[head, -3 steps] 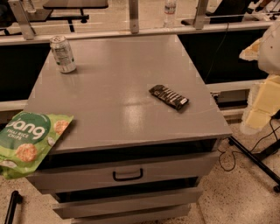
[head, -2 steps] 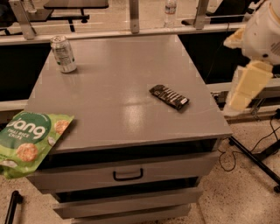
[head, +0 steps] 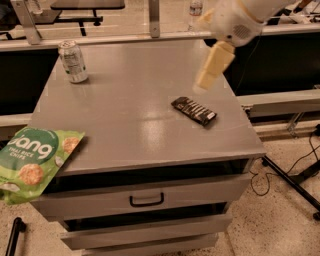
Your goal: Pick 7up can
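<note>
The 7up can (head: pixel 73 61) stands upright at the far left corner of the grey cabinet top (head: pixel 130 105), with a silver top and whitish-green printed sides. My gripper (head: pixel 205 82) hangs from the white arm (head: pixel 235 22) at the upper right. It is above the right part of the top, just beyond the dark snack bar, and far to the right of the can. It holds nothing that I can see.
A dark wrapped snack bar (head: pixel 194 110) lies right of centre. A green chips bag (head: pixel 35 162) overhangs the front left corner. Drawers (head: pixel 146 199) are below the top. A clear bottle (head: pixel 195 7) stands behind, and cables and a stand leg (head: pixel 292 182) lie on the floor at right.
The arm and gripper have swung in from the right edge, leftward and over the cabinet top. The can, bar and bag have not moved.
</note>
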You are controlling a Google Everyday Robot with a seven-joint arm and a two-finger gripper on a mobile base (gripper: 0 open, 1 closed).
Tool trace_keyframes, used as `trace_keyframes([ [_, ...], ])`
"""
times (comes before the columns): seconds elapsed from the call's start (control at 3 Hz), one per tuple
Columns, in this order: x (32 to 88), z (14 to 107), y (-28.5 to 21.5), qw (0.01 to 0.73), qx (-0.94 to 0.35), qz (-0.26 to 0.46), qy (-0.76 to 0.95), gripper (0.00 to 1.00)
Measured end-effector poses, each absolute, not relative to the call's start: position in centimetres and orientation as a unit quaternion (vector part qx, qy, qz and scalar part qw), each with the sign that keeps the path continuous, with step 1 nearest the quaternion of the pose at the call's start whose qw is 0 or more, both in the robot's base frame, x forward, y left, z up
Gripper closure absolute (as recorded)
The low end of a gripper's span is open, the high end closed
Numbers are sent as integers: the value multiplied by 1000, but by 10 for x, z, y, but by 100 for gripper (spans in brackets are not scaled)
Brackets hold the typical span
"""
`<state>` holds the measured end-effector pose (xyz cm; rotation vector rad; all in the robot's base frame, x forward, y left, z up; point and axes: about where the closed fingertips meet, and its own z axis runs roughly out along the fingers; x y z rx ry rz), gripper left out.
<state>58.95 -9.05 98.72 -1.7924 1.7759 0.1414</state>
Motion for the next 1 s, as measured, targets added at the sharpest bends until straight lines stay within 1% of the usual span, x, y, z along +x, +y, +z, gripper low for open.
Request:
trace_keyframes([
  [0.33,630,991,-4,364,-686,124,618,0],
  [0.67,652,989,52,388,-682,165,598,0],
  [1.0,677,974,94,397,-668,185,602,0],
])
